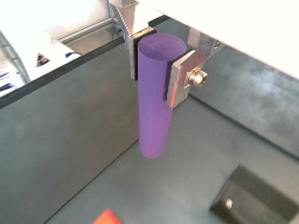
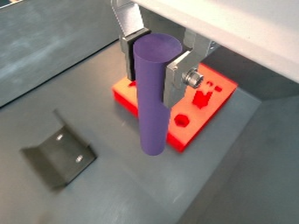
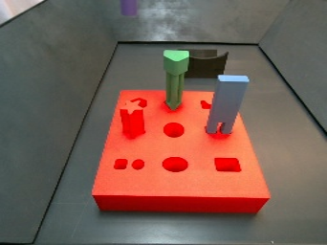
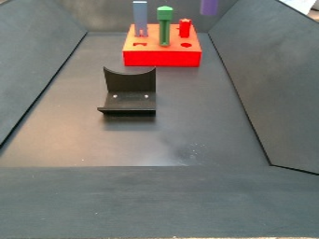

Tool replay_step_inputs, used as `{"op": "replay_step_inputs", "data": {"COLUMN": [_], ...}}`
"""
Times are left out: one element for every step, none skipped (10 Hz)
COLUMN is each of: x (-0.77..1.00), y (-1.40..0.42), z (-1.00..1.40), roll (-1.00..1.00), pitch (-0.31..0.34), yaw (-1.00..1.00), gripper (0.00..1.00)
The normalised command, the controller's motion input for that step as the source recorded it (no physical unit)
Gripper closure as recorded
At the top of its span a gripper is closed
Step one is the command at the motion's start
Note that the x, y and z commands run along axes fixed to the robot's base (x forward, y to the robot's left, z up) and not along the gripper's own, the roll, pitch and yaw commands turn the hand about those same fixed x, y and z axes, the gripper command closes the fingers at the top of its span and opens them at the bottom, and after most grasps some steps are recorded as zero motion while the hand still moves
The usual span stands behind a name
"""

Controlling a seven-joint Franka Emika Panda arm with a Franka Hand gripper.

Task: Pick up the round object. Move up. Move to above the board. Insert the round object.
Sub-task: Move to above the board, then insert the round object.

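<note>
My gripper (image 1: 158,63) is shut on the round object (image 1: 153,114), a tall smooth purple cylinder, gripped near its top end and hanging upright well above the floor. Both wrist views show it between the silver fingers (image 2: 177,77). The board (image 2: 208,112), a thick red block with shaped holes, lies on the floor below and just behind the peg in a wrist view. In both side views only the peg's lower end shows at the top edge (image 3: 129,6) (image 4: 210,6), high above the board (image 3: 179,153) (image 4: 162,54). The gripper itself is out of both side views.
A green pointed peg (image 3: 175,78), a light-blue block (image 3: 228,103) and a short red peg (image 3: 132,122) stand in the board. The dark fixture (image 4: 129,91) stands on the floor away from the board; it also shows in the wrist views (image 2: 59,153) (image 1: 257,201). Dark walls enclose the floor.
</note>
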Motion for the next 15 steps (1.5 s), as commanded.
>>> {"op": "replay_step_inputs", "data": {"x": [0.35,0.35,0.37,0.38,0.41,0.35,0.22,0.14,0.71,0.73,0.71,0.70,0.70,0.57,0.47], "y": [-1.00,-1.00,-1.00,-1.00,-0.99,-0.79,-0.40,-0.24,-0.30,-0.43,-0.51,-0.55,-0.50,-0.30,-0.23], "z": [0.09,0.09,0.10,0.11,0.11,0.09,0.06,0.04,-0.21,-0.17,0.00,0.00,-0.02,-0.46,-0.66], "roll": [0.01,0.00,0.00,0.00,0.02,0.01,0.02,0.03,-0.01,0.00,0.01,0.08,0.12,0.14,0.21], "pitch": [0.117,0.120,0.131,0.131,0.129,0.135,0.136,0.104,0.000,0.000,0.033,0.084,0.084,0.027,0.014], "yaw": [0.01,0.01,0.01,0.01,0.00,0.01,0.01,0.01,-0.30,-0.23,-0.13,-0.04,-0.05,-0.21,-0.27], "gripper": [1.00,1.00,1.00,1.00,1.00,1.00,1.00,1.00,1.00,1.00,1.00,1.00,1.00,1.00,1.00]}}
